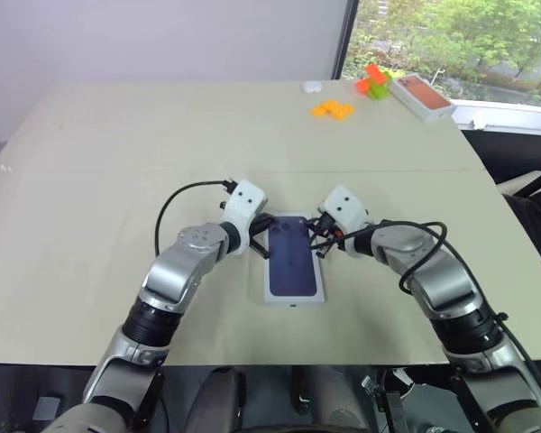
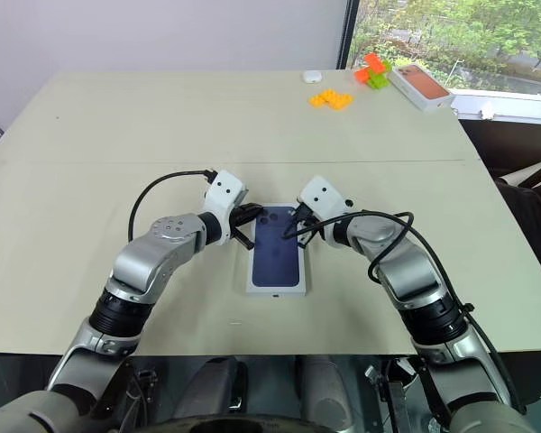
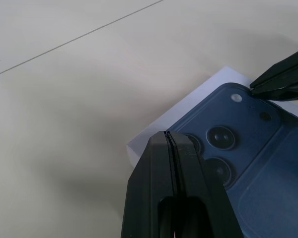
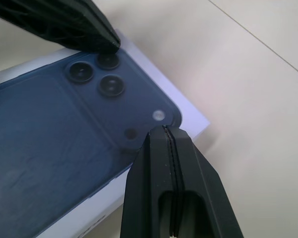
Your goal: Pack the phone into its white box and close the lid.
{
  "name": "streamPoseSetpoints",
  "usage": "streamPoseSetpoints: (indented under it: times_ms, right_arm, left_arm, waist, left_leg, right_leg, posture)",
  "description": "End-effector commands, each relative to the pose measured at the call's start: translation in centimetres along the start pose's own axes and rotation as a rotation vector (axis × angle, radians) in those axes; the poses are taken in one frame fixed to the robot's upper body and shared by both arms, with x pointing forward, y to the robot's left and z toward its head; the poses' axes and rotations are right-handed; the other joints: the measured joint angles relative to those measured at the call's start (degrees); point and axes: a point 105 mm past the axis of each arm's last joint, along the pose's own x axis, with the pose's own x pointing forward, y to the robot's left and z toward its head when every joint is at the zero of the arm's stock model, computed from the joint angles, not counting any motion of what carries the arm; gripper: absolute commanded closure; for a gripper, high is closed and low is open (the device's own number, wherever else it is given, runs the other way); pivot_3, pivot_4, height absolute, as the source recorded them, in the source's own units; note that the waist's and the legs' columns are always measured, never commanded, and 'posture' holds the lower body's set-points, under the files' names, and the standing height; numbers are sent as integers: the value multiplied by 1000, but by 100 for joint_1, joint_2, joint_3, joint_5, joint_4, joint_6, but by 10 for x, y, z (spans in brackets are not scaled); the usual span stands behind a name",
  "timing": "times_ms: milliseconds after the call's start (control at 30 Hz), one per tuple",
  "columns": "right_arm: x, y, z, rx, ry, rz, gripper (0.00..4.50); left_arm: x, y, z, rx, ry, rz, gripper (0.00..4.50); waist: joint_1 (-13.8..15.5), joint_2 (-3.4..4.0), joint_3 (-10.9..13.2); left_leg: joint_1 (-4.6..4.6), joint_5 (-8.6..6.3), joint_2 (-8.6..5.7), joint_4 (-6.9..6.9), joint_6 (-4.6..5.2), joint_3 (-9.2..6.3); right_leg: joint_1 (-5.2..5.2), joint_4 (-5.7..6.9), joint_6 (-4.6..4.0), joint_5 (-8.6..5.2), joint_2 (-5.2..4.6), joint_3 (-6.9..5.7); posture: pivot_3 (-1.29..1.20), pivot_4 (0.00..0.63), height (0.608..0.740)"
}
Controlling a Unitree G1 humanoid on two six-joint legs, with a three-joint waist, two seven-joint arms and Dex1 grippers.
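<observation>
The lid, white with a dark blue phone and camera lenses printed on top, lies flat on the table in front of me. The white box is covered by it and the phone is hidden. My left gripper is shut, with its tip at the lid's far left corner beside the printed lenses. My right gripper is shut too, its tip over the far right corner. The two tips face each other across the lid's far end. Whether either tip touches the lid I cannot tell.
At the far right of the table lies a white box with an orange-red phone picture. Beside it are orange and green blocks, flat orange pieces and a small white object.
</observation>
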Motion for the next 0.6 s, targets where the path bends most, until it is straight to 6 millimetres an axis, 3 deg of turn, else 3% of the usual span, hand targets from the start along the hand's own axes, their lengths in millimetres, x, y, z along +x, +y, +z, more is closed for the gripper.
streamPoseSetpoints:
  times_ms: [33, 133, 200, 400, 500, 600]
  right_arm:
    - [-7, 0, 7, -19, -51, -10, 4500]
    - [-23, 4, 24, 2, -144, 34, 4500]
    - [-32, 12, 26, -9, -164, 86, 4500]
    - [-57, 53, 5, -26, -89, 342, 4500]
    - [-61, 66, -8, -39, -28, 405, 4500]
    - [-54, 63, -27, -61, 61, 364, 4500]
  left_arm:
    - [-8, -5, 2, -9, -51, -28, 4455]
    - [-30, -13, 22, -51, -168, -119, 4455]
    - [-44, -19, 23, -50, -173, -191, 4455]
    - [-80, -42, -8, 8, -17, -409, 4455]
    - [-81, -40, -26, 54, 76, -408, 4455]
    - [-72, -36, -42, 99, 156, -363, 4455]
  waist:
    - [-1, -1, -2]
    - [5, 0, 0]
    - [4, 0, 1]
    - [1, 0, 1]
    - [9, 0, 1]
    - [5, -2, 1]
  left_leg:
    - [1, 0, 0, 0, 0, 0]
    - [-2, 0, 2, 0, 0, -1]
    - [-12, 0, 4, 0, 0, -2]
    - [-8, -1, 5, -4, 1, -1]
    - [-3, 0, 4, -1, 1, 0]
    - [13, 0, 4, 4, 1, 1]
  right_leg:
    - [2, 0, 0, 0, 0, 0]
    - [-1, -1, 0, 0, 0, 0]
    - [-11, -1, 0, 0, 1, 0]
    - [-7, -4, 0, -1, 3, 0]
    - [0, -7, 0, -3, 5, -2]
    - [20, -10, -2, -5, 8, -1]
  posture:
    - [0, 150, 740]
    - [0, 150, 740]
    - [0, 150, 740]
    - [0, 150, 740]
    - [0, 150, 740]
    - [0, 150, 740]
